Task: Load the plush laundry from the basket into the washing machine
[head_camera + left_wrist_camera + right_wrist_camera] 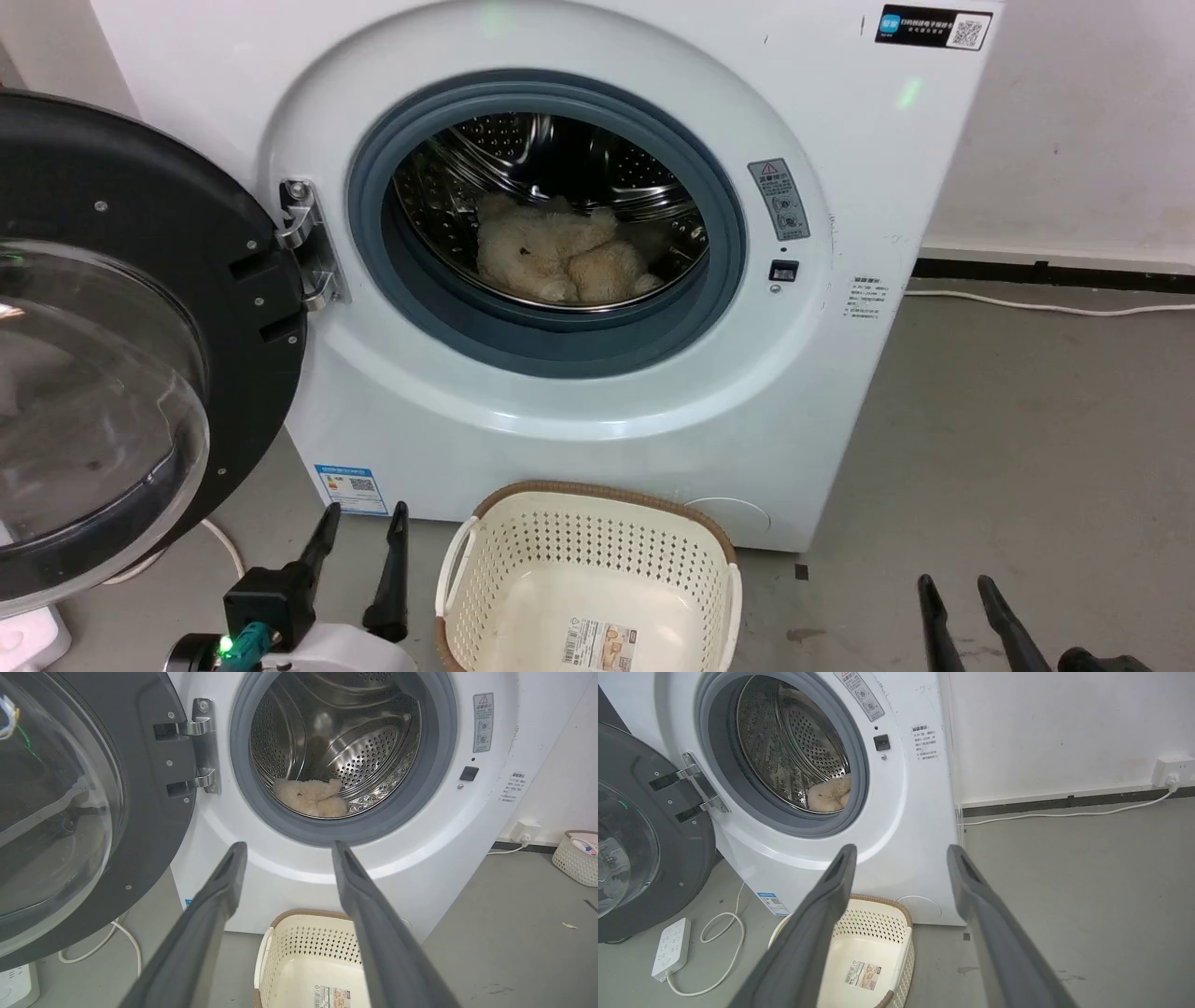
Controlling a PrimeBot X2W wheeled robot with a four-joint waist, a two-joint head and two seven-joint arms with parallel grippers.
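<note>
The cream-beige plush laundry [560, 254] lies on the floor of the steel drum inside the white washing machine [840, 308], whose black-rimmed glass door [121, 308] hangs wide open at the left. The plush [312, 797] sits low in the drum in the left wrist view, and its edge [830, 797] peeks past the grey ring in the right wrist view. The perforated cream basket [597, 551] stands on the floor before the washer, holding only its label sticker. My left gripper [367, 518] is open left of the basket. My right gripper [956, 588] is open at the lower right, with nothing between its fingers.
A white power strip [671, 948] with a looping cable [724, 933] lies under the open door. Another cable [1064, 811] runs along the wall to a socket [1172, 767]. A second small basket [577, 856] stands far right by the wall. Grey floor [1027, 448] stretches right of the washer.
</note>
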